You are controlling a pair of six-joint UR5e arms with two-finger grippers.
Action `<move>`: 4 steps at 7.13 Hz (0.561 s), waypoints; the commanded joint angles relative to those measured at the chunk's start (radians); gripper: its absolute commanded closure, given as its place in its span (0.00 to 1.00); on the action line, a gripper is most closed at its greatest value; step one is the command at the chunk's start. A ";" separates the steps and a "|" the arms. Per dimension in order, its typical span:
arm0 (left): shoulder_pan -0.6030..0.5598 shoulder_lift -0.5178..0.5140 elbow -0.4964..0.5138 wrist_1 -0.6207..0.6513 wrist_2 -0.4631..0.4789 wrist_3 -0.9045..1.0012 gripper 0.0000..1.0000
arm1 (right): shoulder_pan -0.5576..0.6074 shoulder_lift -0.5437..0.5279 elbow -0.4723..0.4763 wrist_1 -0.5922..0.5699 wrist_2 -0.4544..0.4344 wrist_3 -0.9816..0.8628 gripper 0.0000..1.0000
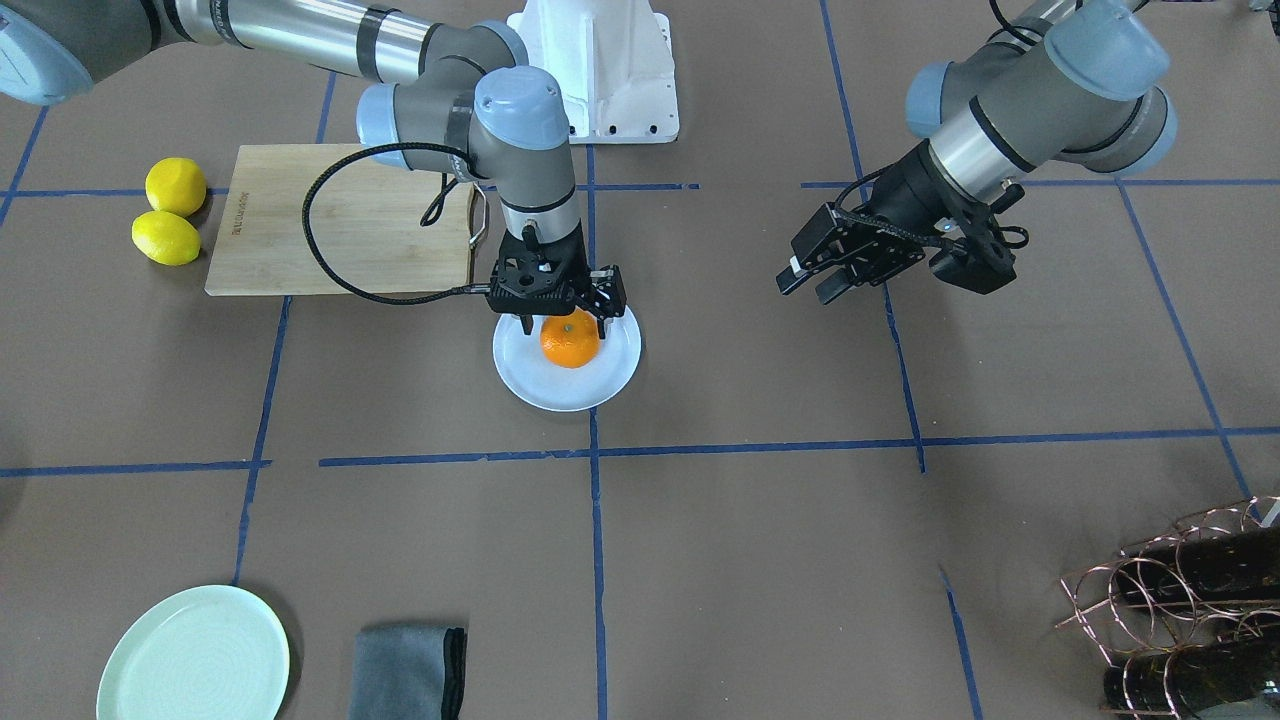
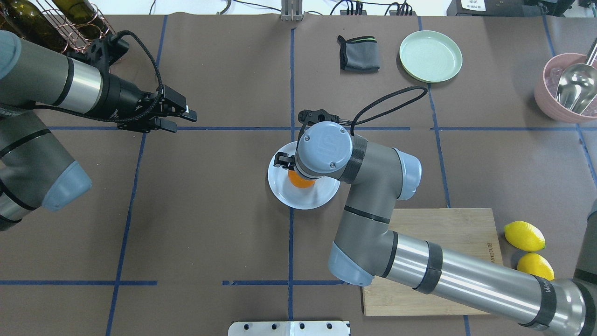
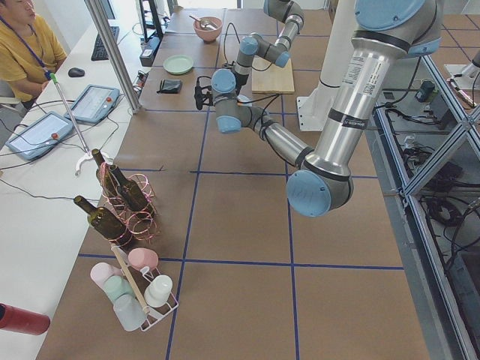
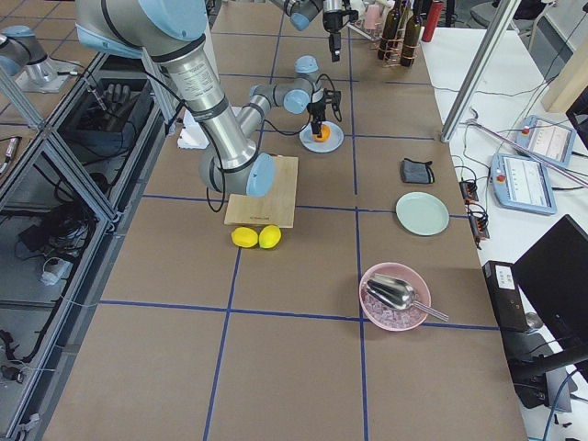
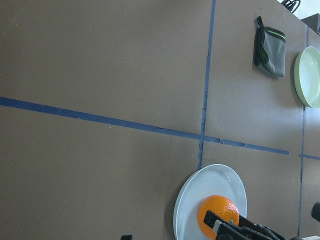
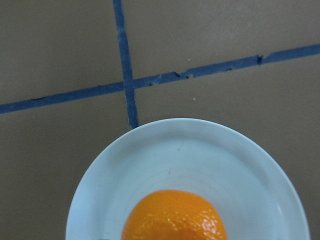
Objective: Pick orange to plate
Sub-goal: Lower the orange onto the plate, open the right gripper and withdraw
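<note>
The orange rests near the middle of the white plate at the table's middle. My right gripper points straight down over it, open, one finger on each side of the fruit with a small gap on one side. From overhead the wrist hides most of the orange on the plate. The right wrist view shows the orange at its bottom edge on the plate. My left gripper hangs open and empty above the table, well away from the plate.
Two lemons lie beside a wooden cutting board behind the right arm. A mint-green plate and a grey cloth lie at the far edge. A bottle rack and a pink bowl stand at the corners.
</note>
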 commanded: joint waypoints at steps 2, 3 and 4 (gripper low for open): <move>-0.093 0.171 -0.022 0.004 -0.001 0.353 0.00 | 0.175 -0.238 0.383 -0.158 0.212 -0.178 0.00; -0.183 0.271 -0.017 0.005 -0.003 0.579 0.00 | 0.304 -0.356 0.440 -0.157 0.337 -0.319 0.00; -0.261 0.352 0.008 0.008 -0.001 0.847 0.00 | 0.460 -0.462 0.447 -0.157 0.473 -0.536 0.00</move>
